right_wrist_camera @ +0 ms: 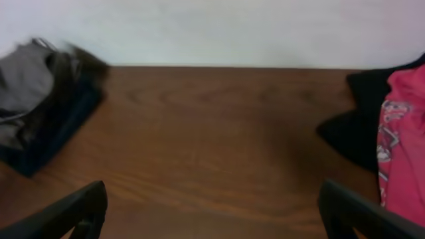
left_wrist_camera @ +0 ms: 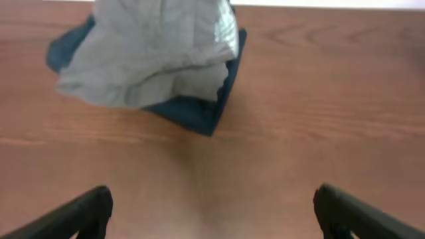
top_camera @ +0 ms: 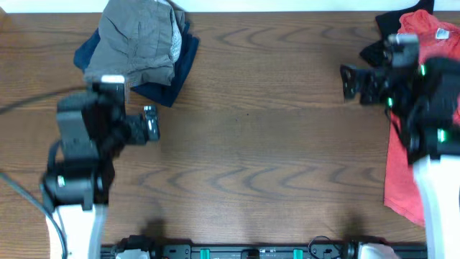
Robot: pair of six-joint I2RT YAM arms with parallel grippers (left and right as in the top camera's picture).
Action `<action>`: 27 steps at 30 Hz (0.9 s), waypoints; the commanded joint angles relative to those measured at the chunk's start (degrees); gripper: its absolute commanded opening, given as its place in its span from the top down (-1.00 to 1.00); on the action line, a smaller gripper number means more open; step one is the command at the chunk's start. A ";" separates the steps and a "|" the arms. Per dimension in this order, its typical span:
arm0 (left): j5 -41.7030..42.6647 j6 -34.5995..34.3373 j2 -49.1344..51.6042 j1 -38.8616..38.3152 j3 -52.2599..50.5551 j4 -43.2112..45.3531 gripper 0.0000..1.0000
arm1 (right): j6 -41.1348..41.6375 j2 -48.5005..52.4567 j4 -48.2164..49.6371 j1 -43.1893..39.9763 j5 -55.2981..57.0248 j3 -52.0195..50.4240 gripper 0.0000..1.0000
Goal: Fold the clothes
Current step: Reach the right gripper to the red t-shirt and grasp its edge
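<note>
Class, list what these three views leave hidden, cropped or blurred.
1. Coral-red T-shirt, overhead: right arm covers its middle; frame edge crops it.
2. Black shirt, right wrist view: blurred, outline unclear beside the T-shirt.
3. Navy piece, left wrist view: grey-khaki piece hides most of it.

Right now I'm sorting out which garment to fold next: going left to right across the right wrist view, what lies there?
grey-khaki and navy stack → bare table → black shirt → coral-red T-shirt
</note>
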 commanded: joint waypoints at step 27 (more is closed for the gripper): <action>10.25 4.46 28.57 -6.78 4.39 9.64 -0.96 | -14.88 37.20 13.00 -30.75 6.82 8.98 -0.67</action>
